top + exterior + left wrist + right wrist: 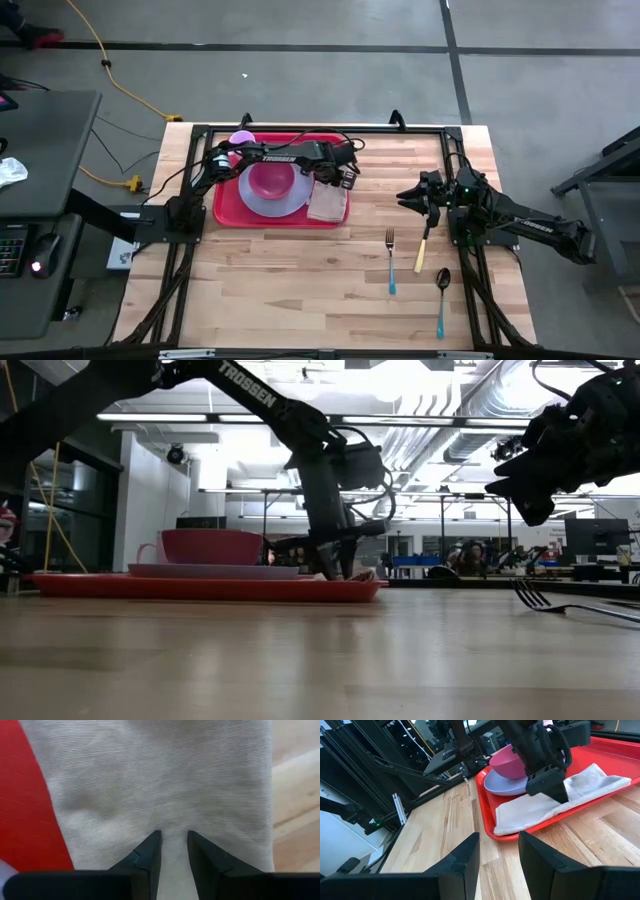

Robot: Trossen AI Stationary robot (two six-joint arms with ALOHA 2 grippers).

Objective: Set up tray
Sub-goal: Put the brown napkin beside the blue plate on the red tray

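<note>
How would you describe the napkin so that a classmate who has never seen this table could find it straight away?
Find the red tray on the wooden table's far left part. At its right end, beside the lavender plate holding a pink bowl, lies the napkin. It is the only beige cloth, flat under the left gripper.

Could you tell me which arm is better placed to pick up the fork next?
Probably the right: the right gripper, open, hovers near the fork, while the left gripper is down on the napkin.
</note>
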